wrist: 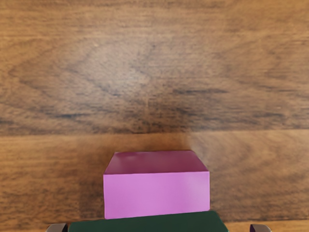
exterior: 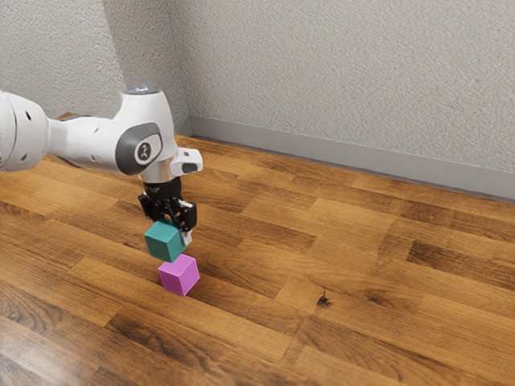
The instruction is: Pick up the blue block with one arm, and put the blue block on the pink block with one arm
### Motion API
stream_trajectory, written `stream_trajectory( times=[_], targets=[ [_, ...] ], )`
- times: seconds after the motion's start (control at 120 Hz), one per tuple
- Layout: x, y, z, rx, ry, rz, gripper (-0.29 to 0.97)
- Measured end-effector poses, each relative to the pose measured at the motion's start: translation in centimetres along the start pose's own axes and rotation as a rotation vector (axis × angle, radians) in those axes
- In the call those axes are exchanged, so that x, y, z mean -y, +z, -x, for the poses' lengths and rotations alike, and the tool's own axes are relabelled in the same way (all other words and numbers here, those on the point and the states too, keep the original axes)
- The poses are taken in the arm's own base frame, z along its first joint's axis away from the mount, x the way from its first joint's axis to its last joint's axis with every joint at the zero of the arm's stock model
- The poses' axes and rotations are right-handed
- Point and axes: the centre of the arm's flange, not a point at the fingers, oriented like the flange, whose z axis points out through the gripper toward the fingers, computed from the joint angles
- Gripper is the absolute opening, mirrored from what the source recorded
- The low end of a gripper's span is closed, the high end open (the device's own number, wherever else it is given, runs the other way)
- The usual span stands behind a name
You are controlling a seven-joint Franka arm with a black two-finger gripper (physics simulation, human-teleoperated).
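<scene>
Exterior view: from the left, the white arm (exterior: 80, 143) reaches over the wooden floor (exterior: 362, 265). Its claw (exterior: 172, 227) grips the blue block (exterior: 164, 242) from two sides, fingers spread to the block's width. That block sits directly over the pink block (exterior: 179, 275), slightly left; whether they touch is unclear. In the wrist view, the pink block (wrist: 157, 191) lies just beyond the held block (wrist: 145, 224).

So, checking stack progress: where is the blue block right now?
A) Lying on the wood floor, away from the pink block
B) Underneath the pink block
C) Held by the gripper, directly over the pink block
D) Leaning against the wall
C: the gripper is shut on the blue block, held right above the pink block; whether the two blocks touch yet cannot be told.
</scene>
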Motion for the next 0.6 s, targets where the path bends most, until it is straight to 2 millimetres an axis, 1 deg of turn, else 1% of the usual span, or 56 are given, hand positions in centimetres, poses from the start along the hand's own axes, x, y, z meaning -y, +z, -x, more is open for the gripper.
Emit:
stream_trajectory(
  times=[0.175,0.433,0.6],
  targets=[
    [0.0,1.5,-0.3,0.023,0.007,0.001,0.36],
    [0.0,2.6,-0.7,0.037,0.015,0.003,0.36],
    [-0.2,2.8,-0.8,0.035,0.021,0.004,0.36]
  ],
)
